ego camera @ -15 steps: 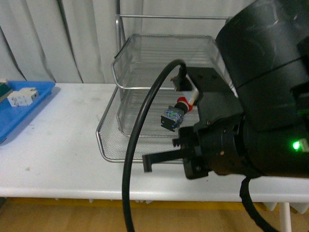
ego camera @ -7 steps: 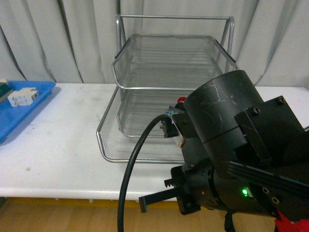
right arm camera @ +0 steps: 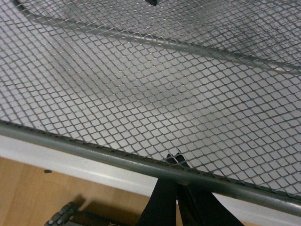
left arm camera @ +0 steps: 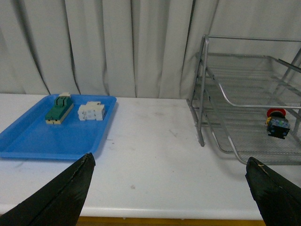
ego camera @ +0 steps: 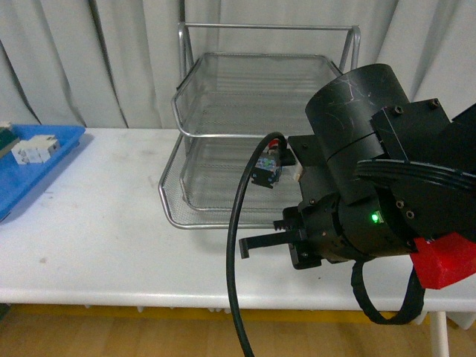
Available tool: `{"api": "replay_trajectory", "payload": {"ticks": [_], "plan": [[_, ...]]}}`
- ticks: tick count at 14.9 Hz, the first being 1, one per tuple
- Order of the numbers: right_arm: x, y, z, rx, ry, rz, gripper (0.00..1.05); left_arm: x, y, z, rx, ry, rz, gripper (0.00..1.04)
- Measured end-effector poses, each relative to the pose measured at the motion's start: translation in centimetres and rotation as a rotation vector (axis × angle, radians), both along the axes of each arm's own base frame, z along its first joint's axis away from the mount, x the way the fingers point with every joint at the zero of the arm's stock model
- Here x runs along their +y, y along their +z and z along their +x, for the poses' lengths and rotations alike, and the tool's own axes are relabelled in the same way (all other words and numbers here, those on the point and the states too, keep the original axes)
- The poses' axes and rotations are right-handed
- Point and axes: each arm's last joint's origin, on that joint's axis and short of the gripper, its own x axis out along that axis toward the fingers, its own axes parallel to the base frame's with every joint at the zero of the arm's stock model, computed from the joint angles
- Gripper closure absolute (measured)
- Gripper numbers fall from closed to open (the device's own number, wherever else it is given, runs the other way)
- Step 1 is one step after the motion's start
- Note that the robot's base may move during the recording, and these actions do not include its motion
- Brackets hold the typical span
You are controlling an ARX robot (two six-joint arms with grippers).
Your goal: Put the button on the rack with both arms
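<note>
Button (left arm camera: 277, 125) rests on rack (ego camera: 223, 119) middle tier mesh, right fingers (right arm camera: 175, 197) pressed together and empty, left fingers (left arm camera: 171, 188) spread; push the tier in, away from the surface's near edge, without snagging wire.

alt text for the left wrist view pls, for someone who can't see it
A silver wire-mesh rack stands on a white table with a red-capped button resting inside its middle tier. Further along the table, a blue tray holds a green-and-cream switch block and a white block. The left gripper is open, its dark fingers wide apart and empty.
</note>
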Motion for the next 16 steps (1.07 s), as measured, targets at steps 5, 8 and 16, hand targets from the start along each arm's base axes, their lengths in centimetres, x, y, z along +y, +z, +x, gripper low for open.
{"api": "replay_trajectory", "payload": {"ticks": [5, 8, 16], "plan": [[-0.7, 0.0, 3.1, -0.024, -0.031, -0.022, 1.03, 0.0, 0.0, 0.0, 0.0, 0.0, 0.0, 0.07], [-1.5, 0.9, 5.3, -0.067, -0.05, -0.041, 1.03, 0.0, 0.0, 0.0, 0.0, 0.0, 0.0, 0.07], [-3.9, 0.6, 8.3, -0.071, -0.107, -0.073, 1.03, 0.0, 0.0, 0.0, 0.0, 0.0, 0.0, 0.07]]}}
